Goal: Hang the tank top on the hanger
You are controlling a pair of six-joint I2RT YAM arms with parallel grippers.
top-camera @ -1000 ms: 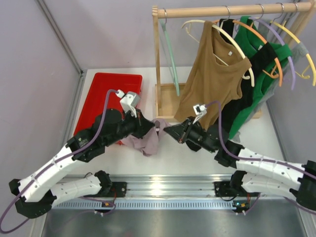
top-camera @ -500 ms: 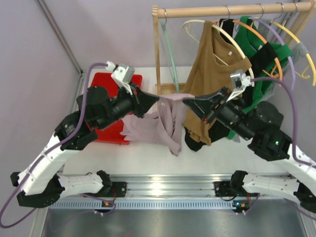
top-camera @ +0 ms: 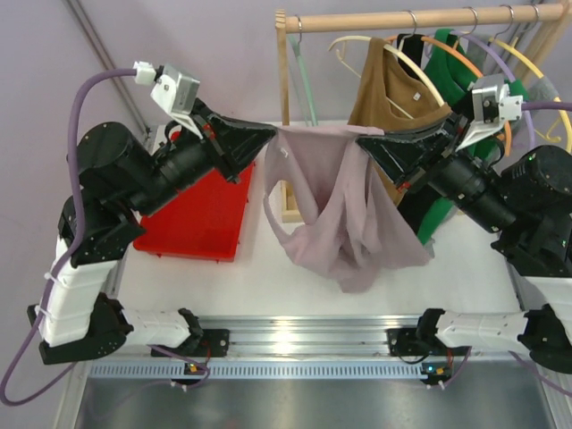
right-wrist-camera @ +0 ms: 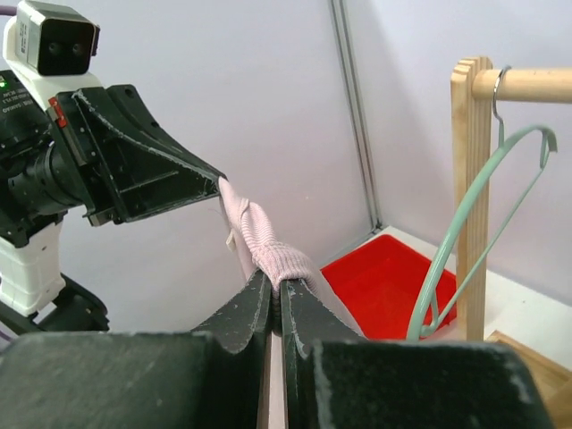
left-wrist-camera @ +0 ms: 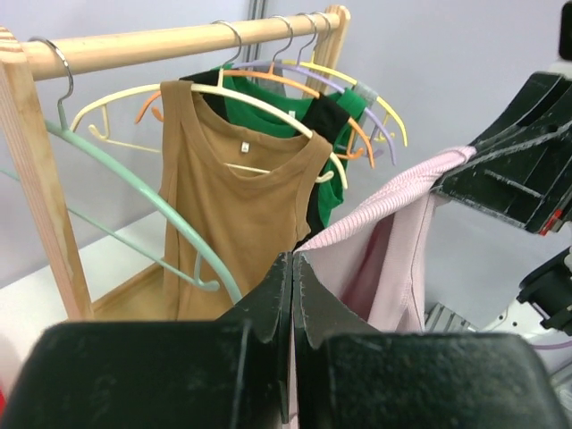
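One white table (top-camera: 223, 288) carries the scene in the overhead view. A wooden rack (top-camera: 357, 20) rises at 1 o'clock, its rail crowded with hung garments and coloured hangers. A red tray (top-camera: 201, 214) lies at 9 o'clock.

The tank top (top-camera: 331, 214) is off the table near the middle. Its upper edge is pulled taut between the two arms, and the body sags toward 6 o'clock in loose folds. At 2 o'clock from it, a brown tank top (top-camera: 380, 98) hangs on a cream hanger.

The hanger (top-camera: 307, 89) dangles from the rail's left end, just beside the rack post and at 12 o'clock from the tank top. It is bare and apart from the tank top.

The left gripper (top-camera: 271, 132) is at 10 o'clock of the garment, with its jaws pressed together on one end of the pinkish hem. The right gripper (top-camera: 362, 143), at 2 o'clock, is clamped the same way on the other end, a ribbed fold pinched between its fingers.
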